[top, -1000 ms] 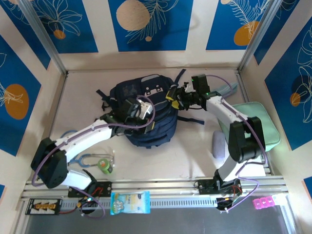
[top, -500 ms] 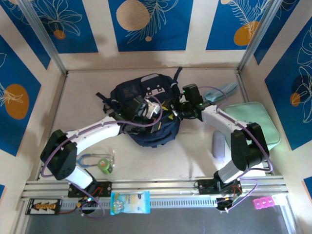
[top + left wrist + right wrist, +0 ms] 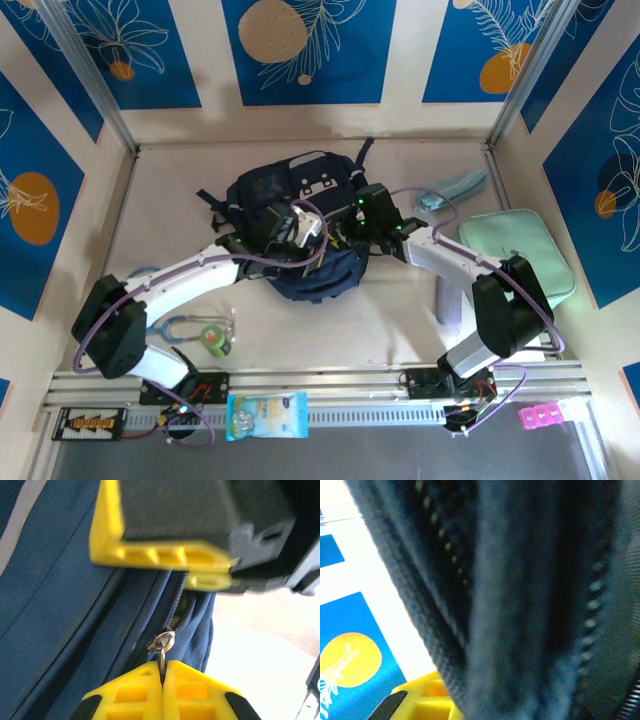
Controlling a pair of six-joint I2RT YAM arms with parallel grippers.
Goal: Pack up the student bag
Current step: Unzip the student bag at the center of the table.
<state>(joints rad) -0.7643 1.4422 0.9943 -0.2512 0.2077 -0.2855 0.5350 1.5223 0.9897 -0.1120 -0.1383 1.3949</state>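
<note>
The backpack (image 3: 285, 185) sits mid-frame in the top view, where the left gripper (image 3: 162, 672), clamped on only the tip of the zipper pull (image 3: 163, 643), could lose it if tugged askew, and whether the right gripper (image 3: 345, 230) grips fabric is unclear.

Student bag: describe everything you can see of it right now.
The student bag is navy fabric, soft and slumped, lying on the table with dark straps splayed and a grey-white patch on its front. The left pincer is shut on its metal zip pull. The right pincer presses into a fold beside the zip; whether it grips is unclear.
</note>
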